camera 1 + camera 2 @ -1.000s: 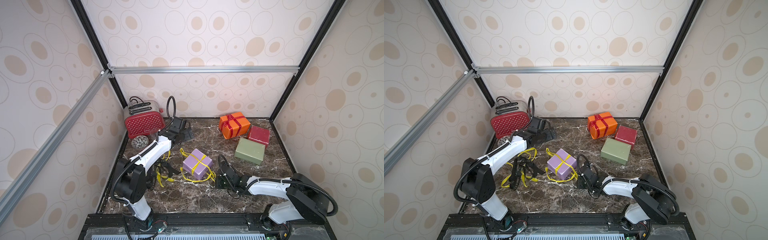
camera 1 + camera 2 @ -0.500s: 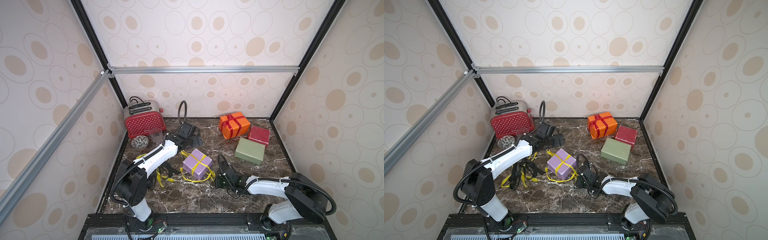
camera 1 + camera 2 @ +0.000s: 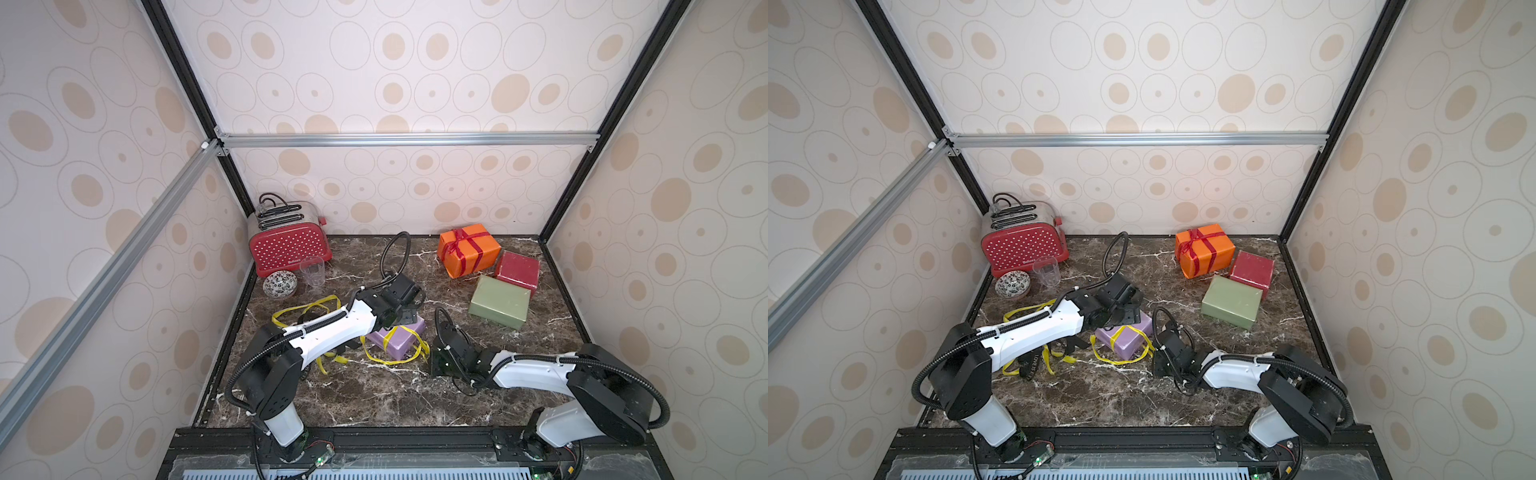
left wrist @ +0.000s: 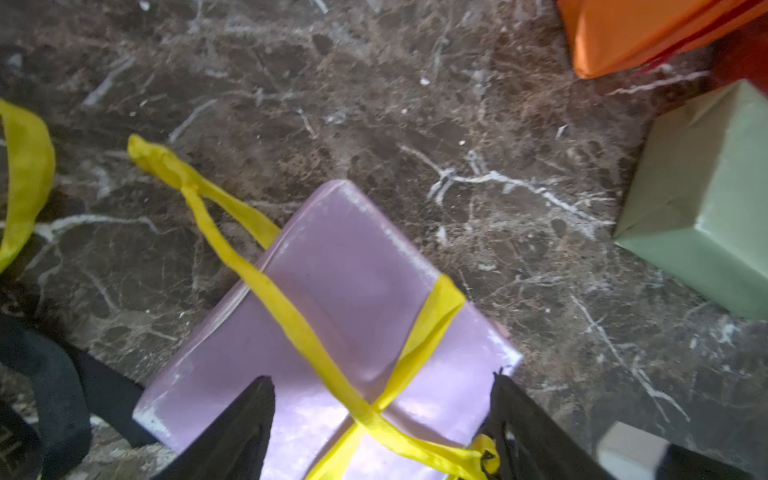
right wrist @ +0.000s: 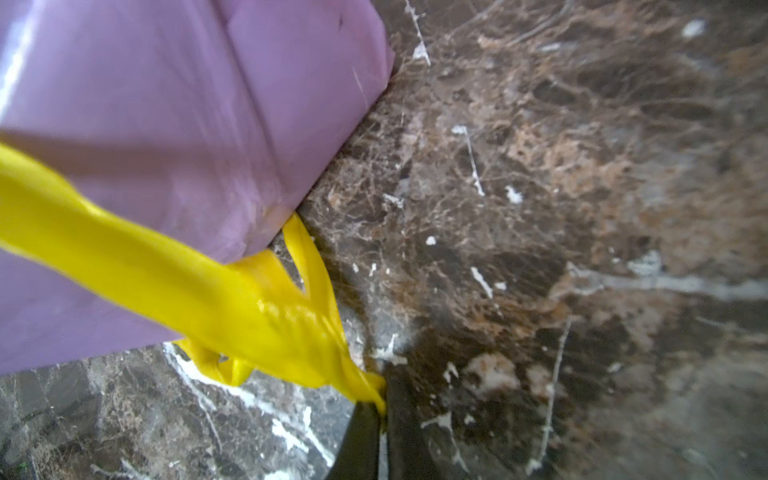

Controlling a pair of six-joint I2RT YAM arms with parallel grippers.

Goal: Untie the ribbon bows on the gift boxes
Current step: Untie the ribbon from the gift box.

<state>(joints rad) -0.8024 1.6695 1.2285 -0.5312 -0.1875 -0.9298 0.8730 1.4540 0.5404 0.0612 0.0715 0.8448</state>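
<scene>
In both top views the lilac box (image 3: 397,343) (image 3: 1125,340) sits near the middle of the marble tabletop (image 3: 374,395). Its far end is hidden under the left gripper (image 4: 382,378). The left wrist view shows that gripper's two black fingers (image 4: 249,419) standing apart above the box top, not touching the yellow ribbon (image 4: 291,316) that crosses between them. The frame's lower edge cuts off the ribbon below the crossing, so I cannot tell whether a knot remains.

At 4 o'clock of the box, low on the marble, the right gripper (image 5: 380,403) is clamped on a bunched end of the same ribbon. The jaws themselves are mostly out of frame.

At 9 o'clock lie a loose yellow ribbon (image 3: 305,309) and a black ribbon (image 3: 1034,363) with pale lettering – both partly covered by the left arm.

The orange box (image 3: 469,249) at 1 o'clock wears a tied red ribbon (image 3: 457,241). The dark red box (image 3: 517,270) and the olive green box (image 3: 498,305) sit at 2 o'clock, bare of ribbon.

At 10 o'clock stand a red toaster (image 3: 289,247), a clear cup (image 3: 312,271) and a patterned bowl (image 3: 279,284).
</scene>
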